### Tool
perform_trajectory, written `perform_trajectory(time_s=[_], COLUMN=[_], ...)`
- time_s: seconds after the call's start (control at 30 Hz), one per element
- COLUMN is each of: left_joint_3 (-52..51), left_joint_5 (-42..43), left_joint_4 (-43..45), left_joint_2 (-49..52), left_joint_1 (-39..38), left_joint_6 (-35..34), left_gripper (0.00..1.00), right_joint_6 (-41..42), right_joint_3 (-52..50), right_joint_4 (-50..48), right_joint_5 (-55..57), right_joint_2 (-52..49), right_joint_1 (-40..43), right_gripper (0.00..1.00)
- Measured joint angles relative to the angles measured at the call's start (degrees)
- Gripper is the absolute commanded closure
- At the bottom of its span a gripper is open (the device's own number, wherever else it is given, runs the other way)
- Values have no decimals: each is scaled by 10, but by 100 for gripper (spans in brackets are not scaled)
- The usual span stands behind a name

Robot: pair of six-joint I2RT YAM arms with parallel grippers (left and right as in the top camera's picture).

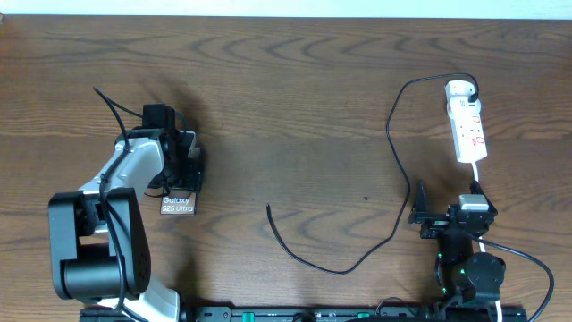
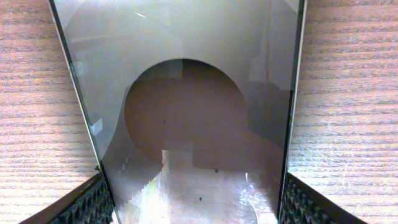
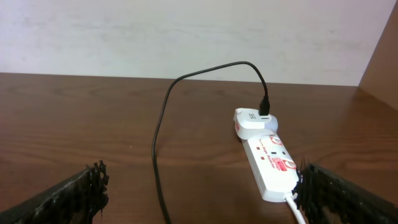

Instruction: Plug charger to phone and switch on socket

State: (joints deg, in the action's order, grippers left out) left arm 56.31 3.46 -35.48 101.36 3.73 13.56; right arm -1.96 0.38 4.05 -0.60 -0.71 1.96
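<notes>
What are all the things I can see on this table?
phone: one, grey-brown, left side, under the left gripper
charger: one, black cable, looping over the right half; one end in the adapter, free tip on bare table near the middle
adapter: one, white, plugged into the socket's far end
socket: one, white with red marks, right side
cord: one, white, from the socket's near end toward the right arm
table: one, brown wood
left gripper: one, black fingers, closed on the phone's edges
right gripper: one, black, open, empty, facing the socket
</notes>
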Motion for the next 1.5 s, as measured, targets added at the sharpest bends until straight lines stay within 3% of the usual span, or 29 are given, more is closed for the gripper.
perform_trajectory(time_s=[0.27,0.4,1.2,1.5], left_joint_3=[0,0,0,23], left_joint_5=[0,0,0,33], left_joint_4=[0,0,-9,-14], left_joint_2=[0,0,-7,-113], left_joint_1=[0,0,0,0], left_joint_6=[0,0,-3,-22], left_gripper=[78,92,93,93], right_joint_6=[0,0,0,0], right_joint_3=[0,0,0,0], right_joint_4=[0,0,0,0], right_joint_5=[0,0,0,0], right_joint_2=[0,0,0,0], right_joint_1=[0,0,0,0], right_gripper=[1,1,1,1])
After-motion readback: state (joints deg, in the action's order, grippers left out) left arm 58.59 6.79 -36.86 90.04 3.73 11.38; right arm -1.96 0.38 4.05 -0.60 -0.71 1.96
